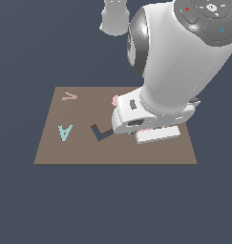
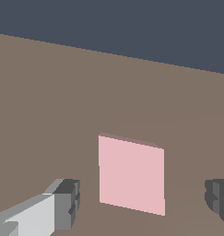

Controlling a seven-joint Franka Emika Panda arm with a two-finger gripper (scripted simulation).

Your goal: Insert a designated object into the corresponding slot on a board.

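Gripper (image 2: 141,203) lowered over the brown board (image 1: 55,147), on the exterior view's right part. Jaws wide apart, one finger (image 2: 62,203) on each side of the pink tile (image 2: 132,175), not touching it. Tile flat on the board, between the fingers. Dark L-shaped cutout (image 1: 101,133) just left of the gripper, teal letter A (image 1: 65,132) further left. Square slot hidden behind the arm.
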